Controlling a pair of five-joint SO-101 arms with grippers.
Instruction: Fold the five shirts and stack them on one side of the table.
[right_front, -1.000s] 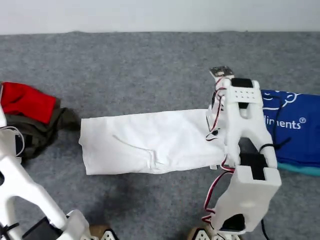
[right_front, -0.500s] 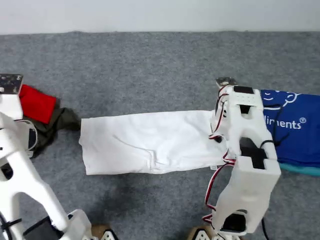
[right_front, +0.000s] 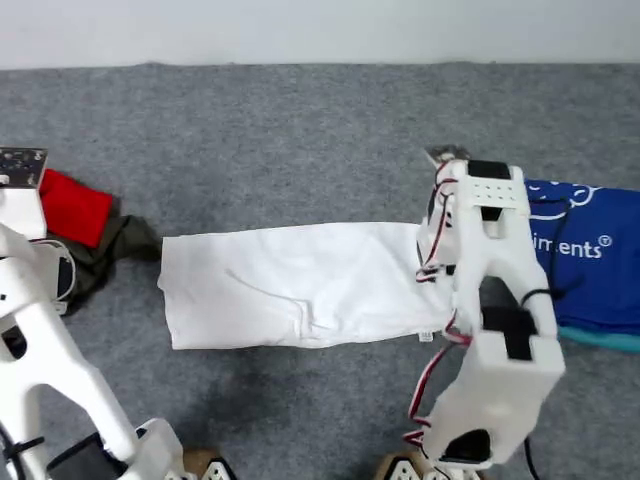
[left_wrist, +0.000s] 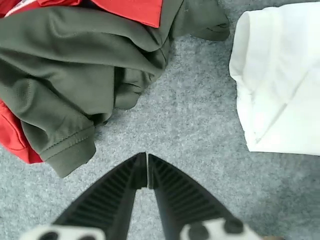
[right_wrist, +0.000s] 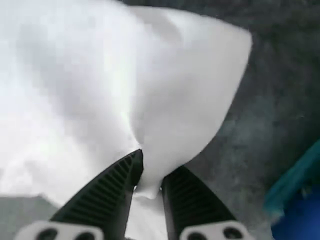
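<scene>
Right gripper (right_wrist: 150, 175) pinches one end of the white shirt (right_front: 300, 285), mid-table, folded lengthwise only. Left gripper (left_wrist: 147, 165) clenched, empty, near crumpled olive shirt (left_wrist: 65, 75) and red shirt (right_front: 70, 205). Blue shirt (right_front: 585, 260) lies at right. Likely early; most folding left.

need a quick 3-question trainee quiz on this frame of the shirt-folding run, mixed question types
1. True or false: the right gripper is shut on the white shirt.
2. The left gripper, near the olive shirt, is: A) shut and empty above the bare table; B) shut on that shirt; C) open, resting on the white shirt.
3. Fill in: the shirt at the table's right edge, beside the right arm, is ___ in colour.
Key: 1 true; 2 A; 3 blue.
</scene>
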